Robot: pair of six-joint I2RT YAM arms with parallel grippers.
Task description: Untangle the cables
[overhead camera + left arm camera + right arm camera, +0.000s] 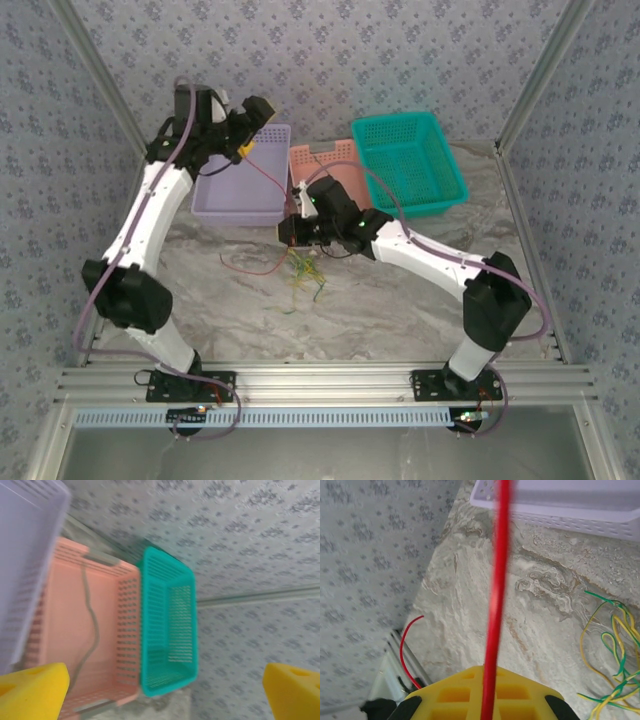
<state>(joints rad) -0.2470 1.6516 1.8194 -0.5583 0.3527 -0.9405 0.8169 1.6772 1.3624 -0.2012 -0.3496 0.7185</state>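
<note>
A: State of the left pincer (162, 692)?
B: Spread wide, yellow fingertips (31, 690) far apart with nothing between them. It is raised by the rectangular lavender plastic basket (240, 190).
A: And the right pincer (487, 675)?
B: Well above the marbled grey counter (400, 300), pressed together on a thin red wire (496, 580). The wire curves loosely up towards the lavender basket.
A: Its far end?
B: Near the left pincer from above. Too fine to tell whether they touch.
A: Other cables?
B: A loose tangle of yellow and green wires (305, 275) lies on the counter below the right pincer, with a red loop (250, 269) to its left.
</note>
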